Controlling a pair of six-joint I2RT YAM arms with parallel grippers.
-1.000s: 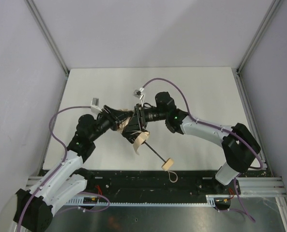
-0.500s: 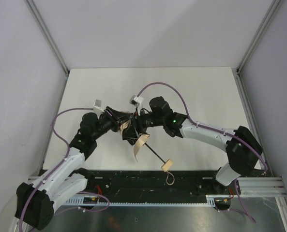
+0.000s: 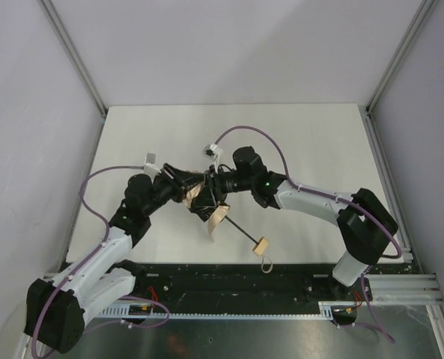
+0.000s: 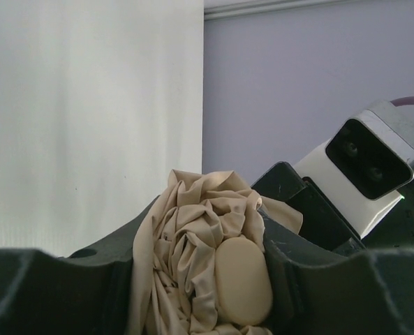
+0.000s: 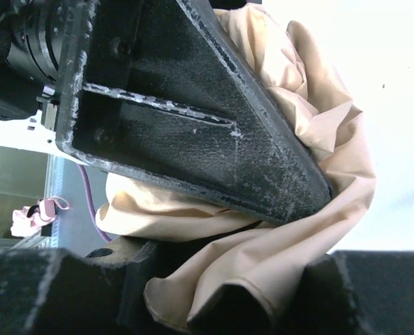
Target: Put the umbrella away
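**Top view:** The compact folding umbrella (image 3: 201, 199) of beige fabric is held up at centre frame above the white counter (image 3: 319, 142), with its bunched canopy between the 2 arms. Its thin black shaft (image 3: 240, 230) runs from the bunch toward the lower right and ends in a small pale wooden handle (image 3: 261, 244) near the counter's bottom edge. The long axis therefore lies diagonally, upper left to lower right. The left gripper (image 3: 186, 188) meets the canopy from the left and the right gripper (image 3: 214, 185) from the right. Both are equally near the canopy, and neither touches the handle end. Plain grey walls (image 3: 229, 52) close in 3 sides of the counter.

**Left wrist view:** The left gripper (image 4: 200, 300) is opening around crumpled fabric that fills the gap between its dark fingers, in the lower centre of the frame.

**Right wrist view:** Fabric hangs between the fingers of the right gripper (image 5: 220, 300) at the bottom of the frame. A black triangular finger of the other arm crosses above it. I cannot tell whether the right gripper is actually pinching the fabric.
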